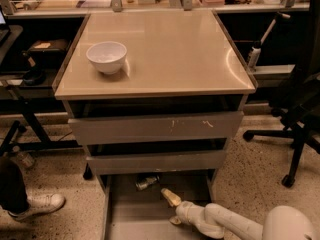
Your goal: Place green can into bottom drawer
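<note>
**Reaching low over the open bottom drawer**

Stretching in from the lower right corner: a white, rounded robot arm, laid low and nearly level over the pulled-out bottom drawer, a wide grey metal tray with a plain flat floor. Ending in the gripper above the middle of that floor, its tan fingers spread apart and holding nothing. Just beyond the fingertips, not touching them: the small green can, mottled green-and-pale body with a silvery end, lying on its side on the drawer floor at the rear, close under the drawer above. Higher up: two narrower grey drawers, each slightly pulled out. Farthest back, on the beige cabinet top, left of centre: a round white bowl, standing upright.
</note>
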`<action>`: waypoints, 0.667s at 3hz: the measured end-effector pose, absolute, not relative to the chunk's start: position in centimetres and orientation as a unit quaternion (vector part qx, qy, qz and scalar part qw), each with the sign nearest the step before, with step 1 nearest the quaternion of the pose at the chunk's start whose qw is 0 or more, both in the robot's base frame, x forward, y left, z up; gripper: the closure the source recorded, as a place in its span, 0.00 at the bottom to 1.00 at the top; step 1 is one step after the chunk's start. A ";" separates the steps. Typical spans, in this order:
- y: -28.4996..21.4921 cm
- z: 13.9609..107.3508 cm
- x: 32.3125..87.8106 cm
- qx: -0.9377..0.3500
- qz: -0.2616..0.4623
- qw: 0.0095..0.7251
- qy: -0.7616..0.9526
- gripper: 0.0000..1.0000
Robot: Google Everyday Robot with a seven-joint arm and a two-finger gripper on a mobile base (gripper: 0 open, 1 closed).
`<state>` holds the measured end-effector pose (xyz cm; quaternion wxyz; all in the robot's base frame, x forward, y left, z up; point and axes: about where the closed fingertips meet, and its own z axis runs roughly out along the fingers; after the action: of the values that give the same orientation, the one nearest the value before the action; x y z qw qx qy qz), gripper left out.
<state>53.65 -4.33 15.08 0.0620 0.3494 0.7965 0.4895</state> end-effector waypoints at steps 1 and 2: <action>-5.8 20.4 55.7 0.325 0.488 0.124 0.801 0.00; -8.0 24.2 56.0 0.338 0.478 0.159 0.795 0.00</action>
<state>55.96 -7.96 24.23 0.1591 0.3383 0.7949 0.4779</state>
